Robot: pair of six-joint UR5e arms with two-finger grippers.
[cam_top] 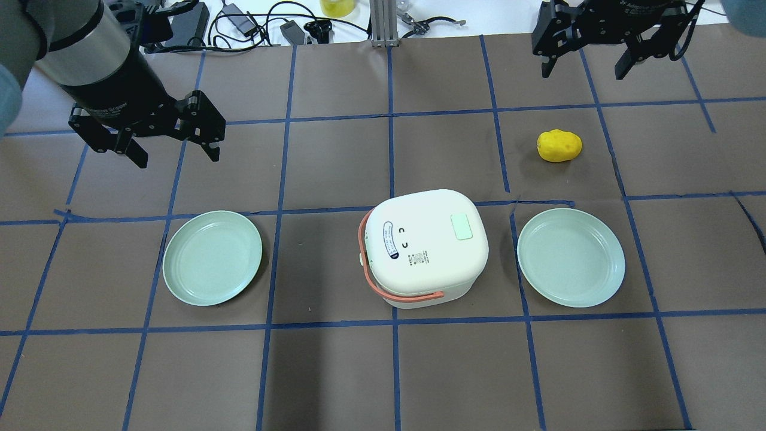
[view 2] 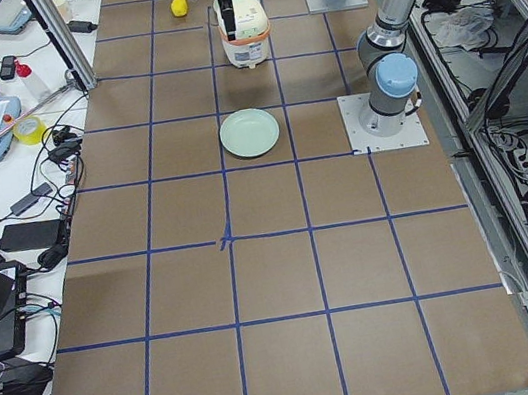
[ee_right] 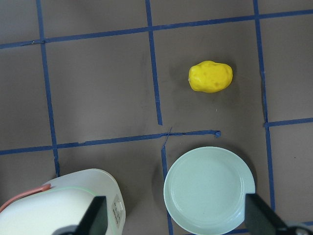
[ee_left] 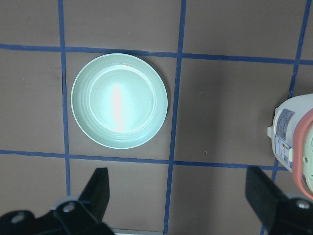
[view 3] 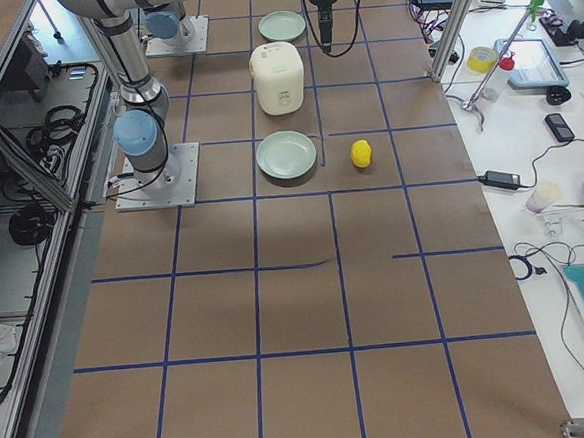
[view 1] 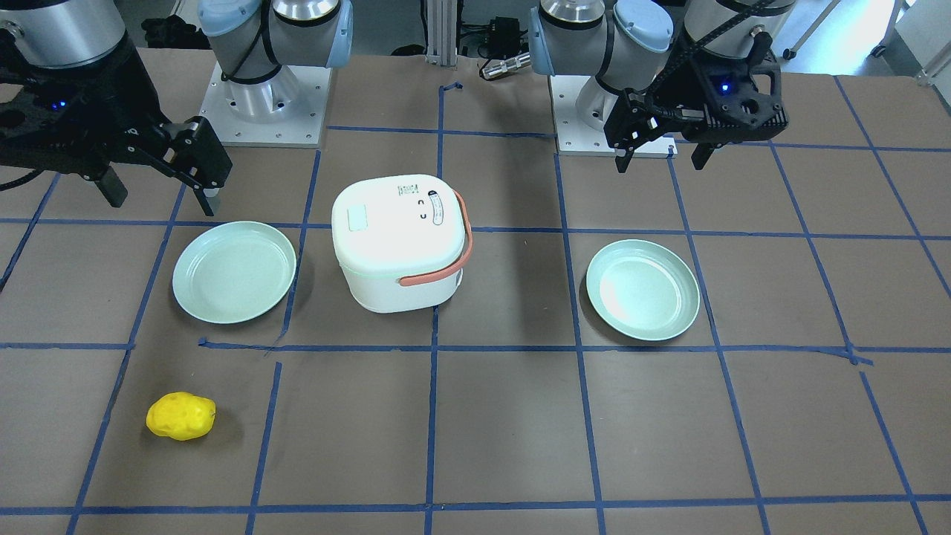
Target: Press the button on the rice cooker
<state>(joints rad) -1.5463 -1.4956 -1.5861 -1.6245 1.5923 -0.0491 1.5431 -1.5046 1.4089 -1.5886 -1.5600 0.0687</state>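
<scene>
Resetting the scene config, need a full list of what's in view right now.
rice cooker: 1, white with an orange handle, table centre
plates: 2, pale green, empty, one on each side of the rice cooker
potato-shaped toy: 1, yellow, beyond the plate on the robot's right, on the operators' side
table: 1, brown with a blue tape grid
cables: several, black, past the table's far edge
left claw: 1, black, open, in the air
right claw: 1, black, open, in the air
</scene>
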